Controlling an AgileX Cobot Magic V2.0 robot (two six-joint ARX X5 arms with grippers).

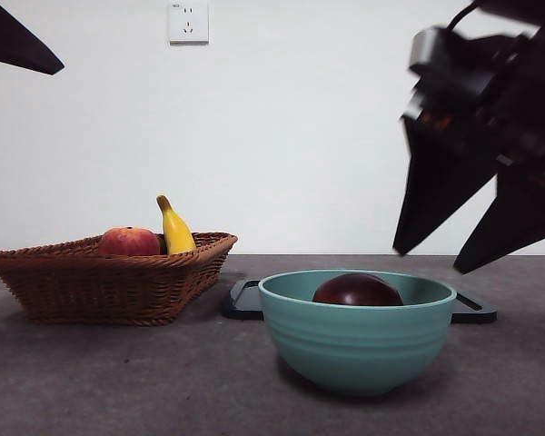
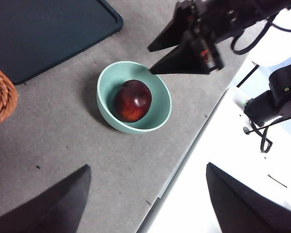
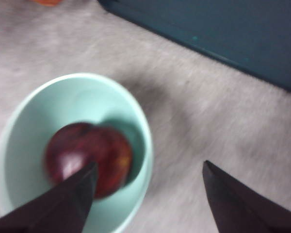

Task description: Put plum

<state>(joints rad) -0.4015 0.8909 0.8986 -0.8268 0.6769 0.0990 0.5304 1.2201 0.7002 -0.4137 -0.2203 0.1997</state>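
Right gripper point(image 1: 440, 259) released, empty, hanging above bowl's point(image 1: 356, 350) right side. Plum point(image 1: 357, 291) inside bowl, near centre. Tray point(image 1: 243, 300) just behind. Basket point(image 1: 109, 277) far left with peach point(image 1: 129, 242), banana point(image 1: 175, 228). Left gripper point(image 2: 145, 201) spread wide, well apart.

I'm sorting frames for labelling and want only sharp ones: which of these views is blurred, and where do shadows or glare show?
Right wrist view: soft with motion blur, the dark maroon plum and pale green ceramic bowl smeared. Left wrist view: sharp, glossy highlights on the plum, the bowl's shadow on the grey table. Front view: crisp on the bowl, the open right claw slightly blurred.
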